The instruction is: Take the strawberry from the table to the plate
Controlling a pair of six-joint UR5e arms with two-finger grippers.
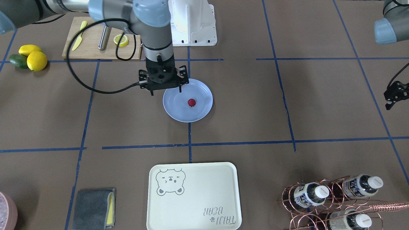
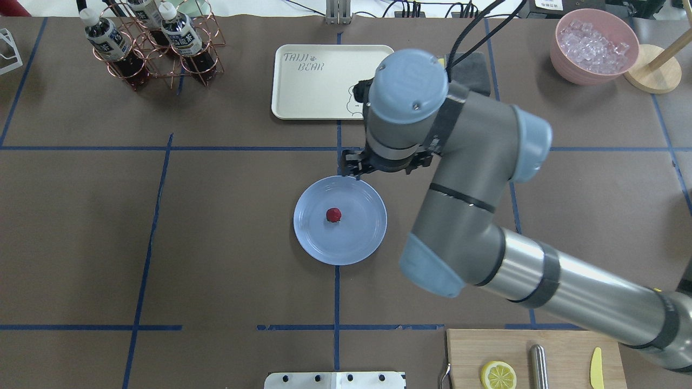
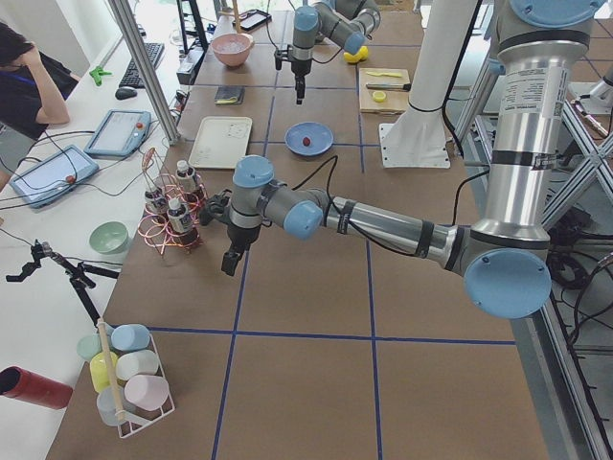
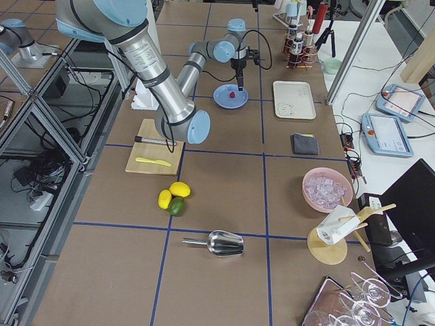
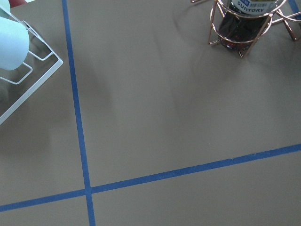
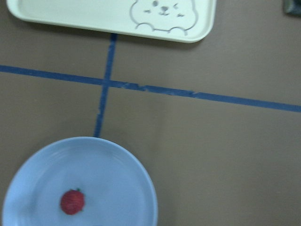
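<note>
The strawberry [image 1: 191, 102] is a small dark-red berry lying near the middle of the light blue plate [image 1: 204, 92] on the brown paper table [image 1: 255, 105]. The overhead view shows the strawberry [image 2: 333, 214] on the plate [image 2: 367, 232], and so does the right wrist view, strawberry [image 6: 72, 201] on plate [image 6: 122, 183]. My right gripper [image 1: 166, 91] hangs open and empty beside the plate's rim on the tray's side, apart from the berry. My left gripper [image 1: 392, 97] hovers far off at the table's side; its fingers are wide open.
A cream bear tray [image 1: 195, 198] lies beyond the plate. A cutting board [image 1: 92, 48] carries a lemon slice [image 1: 121, 40] and a knife. Lemons [image 1: 33, 57], a grey cloth [image 1: 94, 207], a copper bottle rack [image 1: 335, 201] and an ice bowl [image 2: 594, 51] stand around the edges.
</note>
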